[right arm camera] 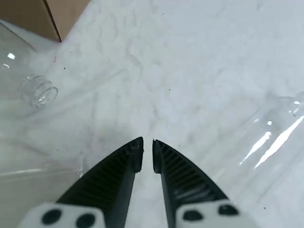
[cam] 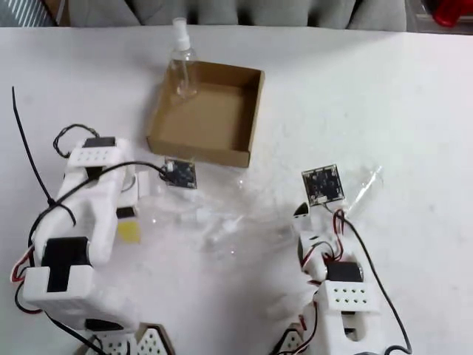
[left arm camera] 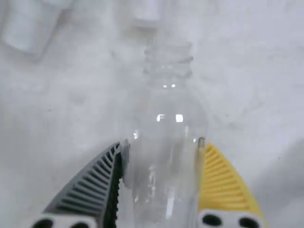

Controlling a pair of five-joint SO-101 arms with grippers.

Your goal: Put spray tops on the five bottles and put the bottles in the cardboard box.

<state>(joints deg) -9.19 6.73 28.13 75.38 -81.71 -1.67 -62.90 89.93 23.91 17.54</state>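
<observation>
Left wrist view: left tool (left arm camera: 161, 144) clamped on clear bottle (left arm camera: 166, 104); right tool (right arm camera: 147, 154) all but together, loose bottle (right arm camera: 39, 89) nearby.

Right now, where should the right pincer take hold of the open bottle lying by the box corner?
Grip the open bottle across its round body, coming down from above. It lies on its side, flanks exposed, and the threaded neck should stay free for a spray top. The right pincer would likely need opening first.
</observation>
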